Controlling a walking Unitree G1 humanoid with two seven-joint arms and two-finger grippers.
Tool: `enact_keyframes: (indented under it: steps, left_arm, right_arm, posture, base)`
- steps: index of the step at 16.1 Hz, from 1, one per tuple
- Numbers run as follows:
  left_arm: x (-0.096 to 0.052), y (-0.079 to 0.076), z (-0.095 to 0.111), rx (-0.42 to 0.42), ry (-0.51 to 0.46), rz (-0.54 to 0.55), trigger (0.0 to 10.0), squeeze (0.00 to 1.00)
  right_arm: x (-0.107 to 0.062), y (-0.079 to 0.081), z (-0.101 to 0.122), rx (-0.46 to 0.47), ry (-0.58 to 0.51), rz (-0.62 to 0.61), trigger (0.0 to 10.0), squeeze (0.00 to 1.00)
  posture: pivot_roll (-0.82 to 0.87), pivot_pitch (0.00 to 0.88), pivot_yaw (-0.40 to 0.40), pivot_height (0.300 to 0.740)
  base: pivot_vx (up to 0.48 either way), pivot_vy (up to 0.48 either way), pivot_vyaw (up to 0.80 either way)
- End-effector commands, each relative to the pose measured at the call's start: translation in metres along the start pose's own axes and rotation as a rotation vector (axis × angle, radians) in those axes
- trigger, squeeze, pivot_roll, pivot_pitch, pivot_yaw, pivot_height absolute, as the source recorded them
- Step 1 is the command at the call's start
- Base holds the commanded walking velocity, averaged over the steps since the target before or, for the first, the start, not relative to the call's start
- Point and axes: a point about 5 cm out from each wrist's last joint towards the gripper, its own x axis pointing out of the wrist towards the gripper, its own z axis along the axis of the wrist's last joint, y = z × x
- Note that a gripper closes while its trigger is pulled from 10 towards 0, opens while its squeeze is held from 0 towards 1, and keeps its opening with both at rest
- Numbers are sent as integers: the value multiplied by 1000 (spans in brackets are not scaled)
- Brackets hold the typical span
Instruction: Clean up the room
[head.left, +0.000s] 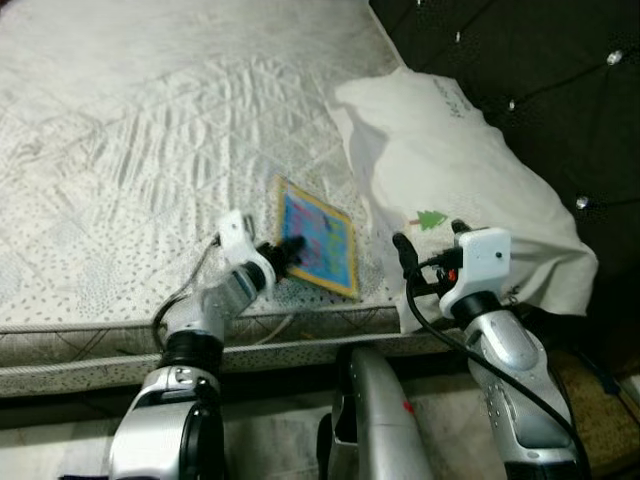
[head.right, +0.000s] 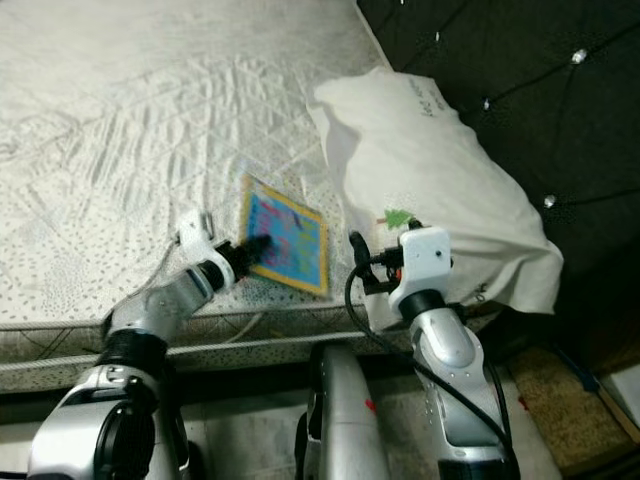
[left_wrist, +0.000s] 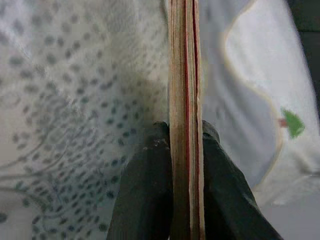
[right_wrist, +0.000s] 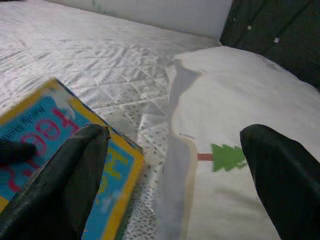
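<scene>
A thin picture book (head.left: 318, 238) with a blue cover and yellow border sits near the front edge of the white quilted bed (head.left: 130, 150), tilted up off the mattress. My left gripper (head.left: 290, 250) is shut on the book's near edge; in the left wrist view both black fingers (left_wrist: 145, 190) press on the book's two covers. My right gripper (head.left: 428, 262) hovers open just right of the book, at the near corner of a white pillow (head.left: 450, 180) printed with a small green tree (right_wrist: 227, 156). Between its spread fingers (right_wrist: 65, 185), the right wrist view has the book's corner (right_wrist: 45, 145).
A dark tufted headboard (head.left: 540, 80) rises behind the pillow on the right. The mattress front edge (head.left: 110, 340) runs across below my arms. A patch of floor and a tan mat (head.left: 610, 400) lie at the lower right.
</scene>
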Motion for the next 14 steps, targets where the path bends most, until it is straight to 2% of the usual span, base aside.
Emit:
enact_keyframes:
  steps: [1,2,4,7,10,11,14]
  left_arm:
    - [3,-5,3,0,2,-15,10000,0]
    - [3,-4,2,-1,4,-12,10000,0]
    - [4,-1,-1,-101,1,-3,10000,0]
    - [6,4,-8,-177,20,7,10000,0]
    - [10,0,-11,-193,57,-15,10000,0]
    - [13,-5,-13,-165,85,-33,10000,0]
    - [17,-11,-12,-159,92,-52,10000,0]
  right_arm:
    - [-3,-5,2,-21,2,-9,10000,0]
    - [-4,-6,2,-24,3,-11,10000,0]
    - [-6,-10,7,-36,-4,-13,10000,0]
    - [-7,-10,10,-49,-10,-9,10000,0]
    - [-7,-8,10,-52,-10,-6,10000,0]
    - [-7,-8,11,-53,-10,-6,10000,0]
    - [-9,-8,11,-53,-8,-10,10000,0]
  posture:
    - [-160,103,-127,529]
    - [-161,103,-127,529]
    - [-176,103,-128,529]
    - [-181,103,-130,529]
    - [-189,103,-133,529]
    - [-195,104,-129,529]
    - [-203,106,-127,529]
  base:
    - [0,0,0]
    - [0,0,0]
    - [0,0,0]
    - [0,0,0]
    - [0,0,0]
    - [0,0,0]
    - [0,0,0]
